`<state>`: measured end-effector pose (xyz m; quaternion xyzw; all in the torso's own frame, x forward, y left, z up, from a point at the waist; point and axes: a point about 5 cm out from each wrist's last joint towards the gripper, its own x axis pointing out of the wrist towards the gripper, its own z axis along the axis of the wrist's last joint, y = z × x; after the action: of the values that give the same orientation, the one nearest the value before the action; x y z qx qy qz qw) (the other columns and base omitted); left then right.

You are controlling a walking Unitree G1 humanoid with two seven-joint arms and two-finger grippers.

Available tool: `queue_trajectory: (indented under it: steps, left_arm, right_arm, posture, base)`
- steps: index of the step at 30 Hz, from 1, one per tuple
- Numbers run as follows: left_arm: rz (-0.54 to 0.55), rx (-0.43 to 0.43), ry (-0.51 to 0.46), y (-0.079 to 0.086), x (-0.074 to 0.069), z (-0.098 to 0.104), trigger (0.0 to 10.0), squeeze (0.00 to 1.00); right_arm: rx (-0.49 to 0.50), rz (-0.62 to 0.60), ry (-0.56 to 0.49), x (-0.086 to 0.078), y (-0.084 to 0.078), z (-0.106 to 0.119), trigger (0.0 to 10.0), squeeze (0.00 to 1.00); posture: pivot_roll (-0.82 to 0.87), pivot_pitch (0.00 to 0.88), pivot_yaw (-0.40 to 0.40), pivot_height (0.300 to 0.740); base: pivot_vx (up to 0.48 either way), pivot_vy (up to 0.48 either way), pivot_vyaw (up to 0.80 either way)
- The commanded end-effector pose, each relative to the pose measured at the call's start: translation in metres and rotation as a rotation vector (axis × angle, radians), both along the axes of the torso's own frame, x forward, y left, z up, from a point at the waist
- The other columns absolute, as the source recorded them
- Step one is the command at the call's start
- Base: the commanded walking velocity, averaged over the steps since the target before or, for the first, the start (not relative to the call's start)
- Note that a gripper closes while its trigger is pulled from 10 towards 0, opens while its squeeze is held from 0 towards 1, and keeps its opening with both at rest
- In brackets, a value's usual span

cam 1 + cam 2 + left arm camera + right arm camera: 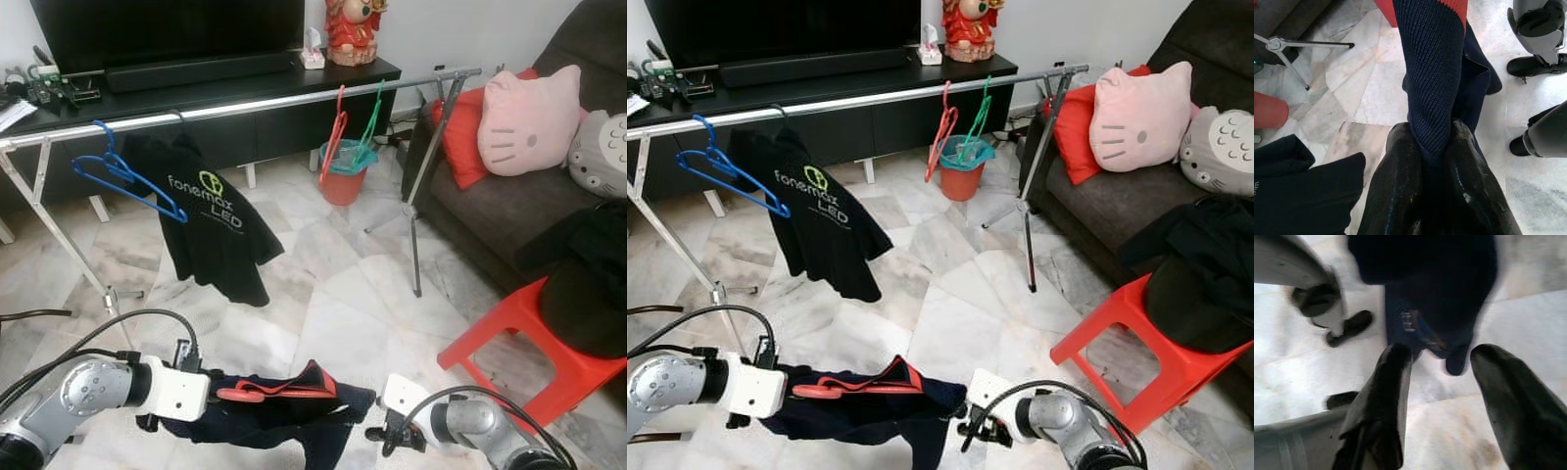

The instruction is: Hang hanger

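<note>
Low in front of me, my left gripper [217, 393] is shut on a navy garment with red trim [294, 411], which sags toward the floor. A red hanger [263, 392] lies along the garment's top edge. In the left wrist view the two fingers [1400, 166] pinch the navy knit fabric [1435, 73]. My right gripper [378, 432] is just right of the garment's hanging end, open, with the dark cloth [1425, 284] ahead of its fingertips and apart from them. The metal clothes rail [245, 104] runs across the room beyond, at a higher level.
On the rail hang a blue hanger [122, 176], a black printed T-shirt [211, 225], a red hanger [333, 137] and a green hanger [370, 125]. An orange bucket [343, 182] stands behind. A red stool [529, 338] with black clothes and a sofa [490, 225] are on the right.
</note>
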<state>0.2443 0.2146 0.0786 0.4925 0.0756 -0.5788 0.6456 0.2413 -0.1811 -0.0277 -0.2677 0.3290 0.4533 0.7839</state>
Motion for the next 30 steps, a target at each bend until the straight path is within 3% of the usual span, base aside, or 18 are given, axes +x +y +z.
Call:
queue_trajectory:
  steps: [1, 2, 3, 8, 9, 10, 11, 12, 17, 18, 19, 20, 21, 27, 28, 29, 30]
  left_arm:
    - [-0.008, -0.026, -0.036, -0.003, 0.004, 0.011, 10.0, 0.00]
    - [-0.008, -0.027, -0.032, -0.003, 0.004, 0.011, 10.0, 0.00]
    - [-0.010, -0.026, -0.028, -0.003, 0.003, 0.011, 10.0, 0.00]
    - [-0.013, -0.025, -0.022, -0.004, 0.001, 0.009, 10.0, 0.00]
    - [-0.014, -0.024, -0.022, -0.004, 0.001, 0.009, 10.0, 0.00]
    - [-0.015, -0.023, -0.021, -0.004, 0.001, 0.009, 10.0, 0.00]
    - [-0.015, -0.023, -0.021, -0.005, 0.001, 0.009, 10.0, 0.00]
    - [-0.016, -0.023, -0.020, -0.005, 0.001, 0.010, 10.0, 0.00]
    - [-0.016, -0.015, -0.015, -0.004, 0.002, 0.010, 10.0, 0.00]
    - [-0.016, -0.011, -0.014, -0.004, 0.002, 0.009, 10.0, 0.00]
    - [-0.015, -0.010, -0.013, -0.003, 0.002, 0.009, 10.0, 0.00]
    - [-0.015, -0.010, -0.013, -0.003, 0.002, 0.009, 10.0, 0.00]
    - [-0.012, -0.012, -0.013, -0.004, 0.002, 0.009, 10.0, 0.00]
    - [-0.009, -0.016, -0.010, -0.005, 0.002, 0.010, 10.0, 0.00]
    - [-0.009, -0.017, -0.009, -0.005, 0.002, 0.010, 10.0, 0.00]
    - [-0.008, -0.017, -0.008, -0.005, 0.002, 0.010, 10.0, 0.00]
    - [-0.008, -0.017, -0.008, -0.005, 0.002, 0.010, 10.0, 0.00]
  right_arm:
    - [-0.042, -0.032, -0.038, 0.004, -0.007, 0.002, 0.0, 0.00]
    - [-0.058, -0.051, -0.057, 0.006, -0.008, 0.002, 2.0, 0.00]
    - [-0.083, -0.102, -0.085, 0.010, -0.011, 0.003, 10.0, 0.00]
    - [-0.052, -0.141, -0.066, 0.011, -0.010, 0.003, 10.0, 0.00]
    - [-0.034, -0.128, -0.059, 0.010, -0.008, 0.003, 10.0, 0.16]
    - [-0.017, -0.120, -0.051, 0.009, -0.006, 0.003, 10.0, 0.18]
    - [-0.009, -0.114, -0.046, 0.009, -0.005, 0.003, 10.0, 0.18]
    - [0.008, -0.104, -0.046, 0.009, -0.003, 0.003, 10.0, 0.00]
    - [0.058, -0.106, 0.003, 0.006, 0.002, 0.002, 10.0, 0.00]
    - [0.053, -0.088, 0.020, 0.005, 0.003, 0.000, 10.0, 0.20]
    - [0.052, -0.083, 0.021, 0.004, 0.003, 0.000, 10.0, 0.20]
    - [0.054, -0.085, 0.023, 0.005, 0.003, 0.000, 10.0, 0.71]
    - [0.062, -0.090, 0.032, 0.004, 0.003, 0.000, 10.0, 1.00]
    - [0.042, -0.082, 0.035, 0.005, 0.003, -0.001, 10.0, 1.00]
    - [0.053, -0.066, 0.062, 0.002, 0.004, -0.001, 10.0, 0.80]
    - [0.066, -0.033, 0.094, -0.001, 0.004, -0.002, 10.0, 0.73]
    - [0.066, -0.033, 0.094, -0.001, 0.004, -0.002, 10.0, 0.73]
  posture:
    - [0.03, 0.000, -0.070, 0.740]
    - [0.03, 0.000, -0.069, 0.740]
    - [0.03, 0.000, -0.068, 0.740]
    - [0.03, 0.000, -0.065, 0.740]
    - [0.03, 0.000, -0.065, 0.740]
    - [0.03, 0.000, -0.064, 0.740]
    - [0.03, 0.000, -0.064, 0.740]
    - [0.03, 0.000, -0.063, 0.740]
    - [0.04, 0.000, -0.062, 0.740]
    - [0.04, 0.000, -0.062, 0.740]
    - [0.04, 0.000, -0.062, 0.740]
    - [0.04, 0.000, -0.062, 0.740]
    - [0.04, 0.000, -0.062, 0.740]
    - [0.04, 0.000, -0.062, 0.740]
    - [0.04, 0.000, -0.062, 0.740]
    - [0.04, 0.000, -0.061, 0.740]
    - [0.04, 0.000, -0.061, 0.740]
  base:
    - [0.000, 0.000, 0.00]
    - [0.000, 0.000, 0.00]
    - [0.000, 0.000, 0.00]
    - [0.000, 0.000, 0.00]
    - [0.000, 0.000, 0.00]
    - [0.000, 0.000, 0.00]
    - [0.000, 0.000, 0.00]
    - [0.000, 0.000, 0.00]
    - [0.000, 0.000, 0.00]
    - [0.000, 0.000, 0.00]
    - [0.000, 0.000, 0.00]
    - [0.000, 0.000, 0.00]
    - [0.000, 0.000, 0.00]
    - [0.000, 0.000, 0.00]
    - [0.000, 0.000, 0.00]
    - [0.000, 0.000, 0.00]
    - [0.000, 0.000, 0.00]
